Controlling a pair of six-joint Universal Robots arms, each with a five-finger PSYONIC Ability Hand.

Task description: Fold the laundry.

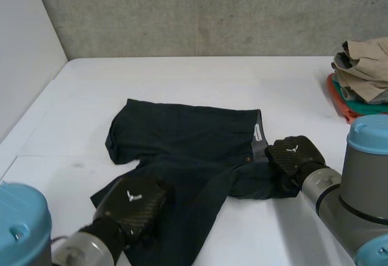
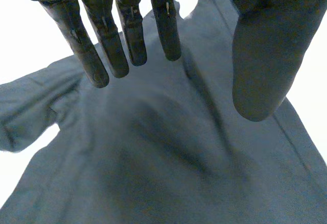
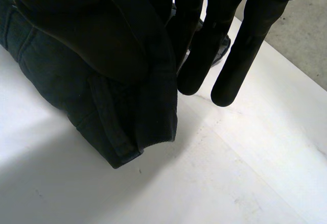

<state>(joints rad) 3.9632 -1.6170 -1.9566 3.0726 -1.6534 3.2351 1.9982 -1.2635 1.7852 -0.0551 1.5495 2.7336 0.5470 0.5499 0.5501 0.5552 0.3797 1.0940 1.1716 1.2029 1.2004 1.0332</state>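
Here, dark shorts are lying mid-surface with a hand at each end

The dark shorts are lying spread in the middle of the white surface, the waistband pointing right and the legs running left and near. The left hand is hovering over the near leg. In its wrist view its fingers are reaching out straight and spread wide, thumb apart, just over the cloth and gripping nothing. The right hand is sitting at the right edge, by the waistband. There its thumb seems to be pinching a bunched fold of the shorts against the inner fingers, while the outer fingers are pointing straight over bare surface. A pile of clothes, beige on top, is sitting at the far right, well apart.
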